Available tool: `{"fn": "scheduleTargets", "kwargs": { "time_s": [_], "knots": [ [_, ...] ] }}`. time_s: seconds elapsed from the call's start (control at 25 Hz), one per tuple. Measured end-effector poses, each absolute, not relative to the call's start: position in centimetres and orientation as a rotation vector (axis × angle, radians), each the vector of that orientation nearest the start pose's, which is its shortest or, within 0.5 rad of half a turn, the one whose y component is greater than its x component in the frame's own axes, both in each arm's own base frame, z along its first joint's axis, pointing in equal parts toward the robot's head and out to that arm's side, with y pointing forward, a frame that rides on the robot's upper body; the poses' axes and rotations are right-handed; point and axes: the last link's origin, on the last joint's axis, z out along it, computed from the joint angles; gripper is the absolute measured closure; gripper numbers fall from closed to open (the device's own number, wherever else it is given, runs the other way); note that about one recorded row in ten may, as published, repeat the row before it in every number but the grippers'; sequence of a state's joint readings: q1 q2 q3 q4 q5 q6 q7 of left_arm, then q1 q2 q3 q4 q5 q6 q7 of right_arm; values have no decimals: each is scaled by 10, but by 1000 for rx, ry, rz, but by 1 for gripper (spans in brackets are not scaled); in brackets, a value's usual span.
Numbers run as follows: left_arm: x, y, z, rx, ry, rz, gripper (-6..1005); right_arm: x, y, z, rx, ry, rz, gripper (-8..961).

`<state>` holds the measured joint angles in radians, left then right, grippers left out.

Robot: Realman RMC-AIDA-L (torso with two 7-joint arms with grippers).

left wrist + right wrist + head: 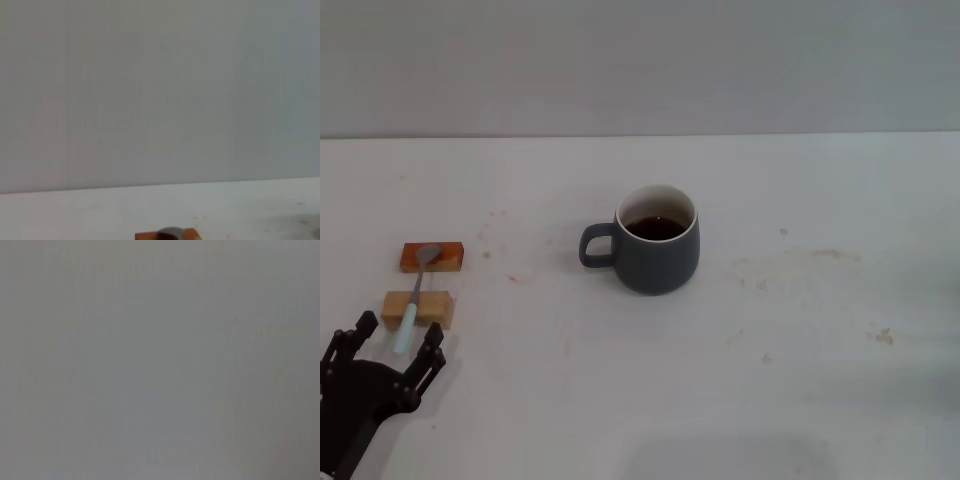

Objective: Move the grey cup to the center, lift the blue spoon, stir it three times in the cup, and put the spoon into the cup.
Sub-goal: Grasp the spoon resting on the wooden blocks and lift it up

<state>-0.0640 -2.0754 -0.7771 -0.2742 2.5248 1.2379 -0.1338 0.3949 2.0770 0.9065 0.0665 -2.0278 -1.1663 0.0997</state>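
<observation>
The grey cup (657,246) stands near the middle of the white table, handle pointing left, with dark liquid inside. The blue spoon (416,290) lies at the left across two small wooden blocks, its metal bowl on the far reddish block (432,257) and its pale handle over the near light block (418,308). My left gripper (398,340) is open at the lower left, its fingers on either side of the handle's near end. In the left wrist view only the reddish block (167,235) with the spoon bowl on it shows. My right gripper is out of view.
The white table (800,350) carries faint brownish stains to the right of the cup and near the blocks. A plain grey wall rises behind the table's far edge. The right wrist view shows only a blank grey surface.
</observation>
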Motion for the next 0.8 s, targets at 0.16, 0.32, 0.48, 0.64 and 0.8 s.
{"fn": "scheduleTargets", "kwargs": {
  "time_s": [0.16,0.32,0.48,0.64,0.8],
  "knots": [
    [-368,208,-52,-1744,-654,-593,187,389,306,30,-1280,653,535,955],
    [-368,209,-53,-1747,-656,-590,190,388,307,29,-1282,654,535,955],
    [-368,209,-53,-1748,-658,-591,193,387,309,30,-1284,650,535,955],
    [-368,209,-54,-1748,-658,-590,196,387,312,29,-1290,653,530,955],
    [-370,208,-55,-1751,-668,-579,199,386,314,29,-1294,654,530,955]
  ]
}}
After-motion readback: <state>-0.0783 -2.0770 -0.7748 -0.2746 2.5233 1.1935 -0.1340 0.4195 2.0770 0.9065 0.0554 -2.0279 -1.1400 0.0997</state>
